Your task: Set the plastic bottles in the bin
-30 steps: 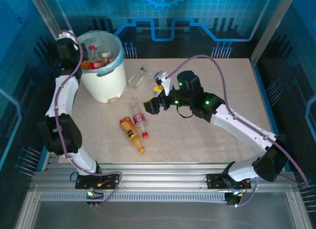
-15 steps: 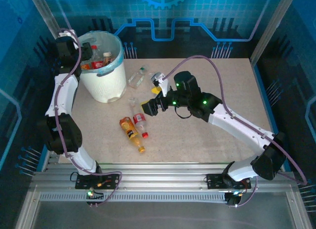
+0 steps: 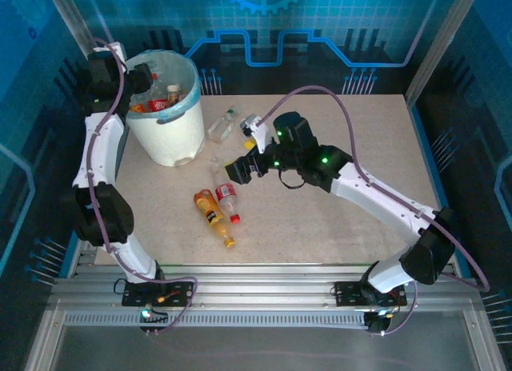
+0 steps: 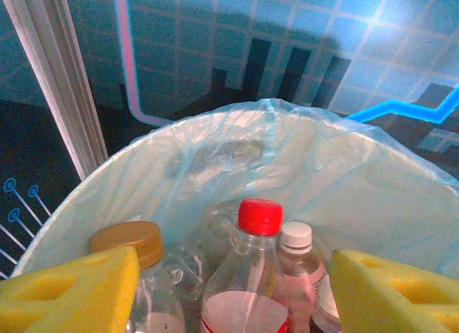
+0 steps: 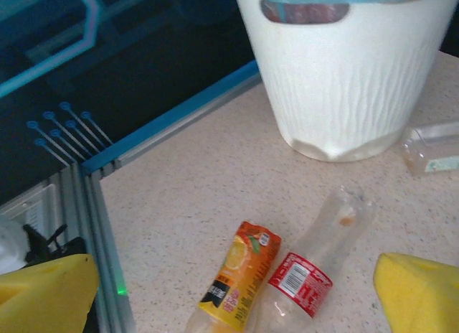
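The bin (image 3: pixel 168 135) is a white bucket with a pale blue-green liner, at the table's back left. Several plastic bottles stand inside it, among them a red-capped one (image 4: pixel 259 217), a white-capped one (image 4: pixel 295 236) and a gold-capped one (image 4: pixel 128 241). My left gripper (image 3: pixel 134 81) hangs open above them at the bin's left rim, its yellow pads (image 4: pixel 72 293) wide apart and empty. An orange bottle (image 3: pixel 212 215) and a red-labelled clear bottle (image 3: pixel 226 193) lie side by side on the table. My right gripper (image 3: pixel 240 169) hovers open well above them, holding nothing.
Another clear bottle (image 3: pixel 221 129) lies to the right of the bin; the right wrist view has it (image 5: pixel 430 146) at the right edge. The blue table edge and metal rail (image 5: pixel 107 204) run left of the lying bottles. Open tabletop lies to the right.
My right arm has barely moved, keeping its open gripper over the two lying bottles. The left gripper has moved slightly further in over the bin.
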Tool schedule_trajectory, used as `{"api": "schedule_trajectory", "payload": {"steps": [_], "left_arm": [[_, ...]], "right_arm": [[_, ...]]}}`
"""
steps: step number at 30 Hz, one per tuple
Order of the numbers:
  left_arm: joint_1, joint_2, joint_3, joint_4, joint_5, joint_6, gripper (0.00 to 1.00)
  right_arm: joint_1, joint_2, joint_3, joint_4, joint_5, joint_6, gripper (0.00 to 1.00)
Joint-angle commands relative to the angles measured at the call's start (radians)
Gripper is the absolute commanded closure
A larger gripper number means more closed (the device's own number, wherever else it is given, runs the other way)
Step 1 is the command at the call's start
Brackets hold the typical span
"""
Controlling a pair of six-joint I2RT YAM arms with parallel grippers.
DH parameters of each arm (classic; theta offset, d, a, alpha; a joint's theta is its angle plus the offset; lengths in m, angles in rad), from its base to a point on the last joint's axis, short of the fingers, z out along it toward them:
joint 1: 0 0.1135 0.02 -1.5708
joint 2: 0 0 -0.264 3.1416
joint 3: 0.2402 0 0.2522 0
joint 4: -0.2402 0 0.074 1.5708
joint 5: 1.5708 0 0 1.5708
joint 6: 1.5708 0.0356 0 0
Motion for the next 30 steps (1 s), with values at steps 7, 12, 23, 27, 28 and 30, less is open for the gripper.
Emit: {"api": "schedule_trajectory", "payload": {"steps": [7, 12, 23, 27, 28, 30], "left_arm": [[-0.15, -0.188, -0.068, 0.008, 0.01, -0.002, 0.29], [-0.287, -0.309, -0.218, 0.054, 0.006, 0.05, 0.28], [-0.464, -0.459, -0.405, 0.068, 0.109, 0.082, 0.27], [-0.481, -0.469, -0.401, -0.01, 0.174, 0.086, 0.27], [-0.484, -0.472, -0.398, -0.032, 0.194, 0.095, 0.27], [-0.492, -0.479, -0.403, -0.057, 0.209, 0.103, 0.27]], "right_arm": [[-0.081, 0.23, 0.2, -0.245, 0.176, 0.096, 0.0], [-0.169, 0.399, 0.326, -0.268, 0.15, 0.137, 0.0], [-0.223, 0.933, 0.919, -0.472, 0.243, 0.178, 0.0], [-0.222, 1.053, 1.046, -0.469, 0.219, 0.166, 0.0], [-0.22, 1.07, 1.059, -0.457, 0.205, 0.154, 0.0], [-0.217, 1.089, 1.06, -0.426, 0.191, 0.127, 0.0]]}}
